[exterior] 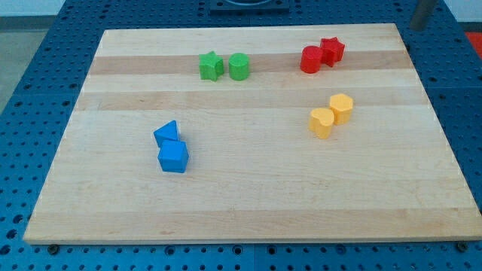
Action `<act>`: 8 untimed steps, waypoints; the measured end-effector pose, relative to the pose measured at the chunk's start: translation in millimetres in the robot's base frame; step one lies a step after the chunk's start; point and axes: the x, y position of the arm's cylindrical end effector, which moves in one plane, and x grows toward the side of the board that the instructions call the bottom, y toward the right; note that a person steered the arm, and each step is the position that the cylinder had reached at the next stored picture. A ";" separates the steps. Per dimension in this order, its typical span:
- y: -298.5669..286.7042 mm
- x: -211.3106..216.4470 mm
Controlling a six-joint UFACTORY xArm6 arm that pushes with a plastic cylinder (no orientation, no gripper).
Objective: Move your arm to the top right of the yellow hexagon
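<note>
The yellow hexagon [342, 108] stands on the wooden board [248, 203] in the view's right half. A second yellow block [321, 122], rounded in shape, touches it at its lower left. My tip [416, 28] shows as a dark rod end at the view's top right corner. It is just beyond the board's top right corner, over the blue perforated table. It is well up and to the right of the yellow hexagon and touches no block.
A red star [332, 50] and a rounded red block [310, 59] touch near the view's top, above the yellow pair. A green star [211, 65] and a green rounded block [239, 66] sit at top centre. A blue triangle [167, 133] and blue cube [173, 156] sit at left.
</note>
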 end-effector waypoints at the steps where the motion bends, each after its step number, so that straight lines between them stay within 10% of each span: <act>1: 0.0 0.1; 8: -2.3 60.3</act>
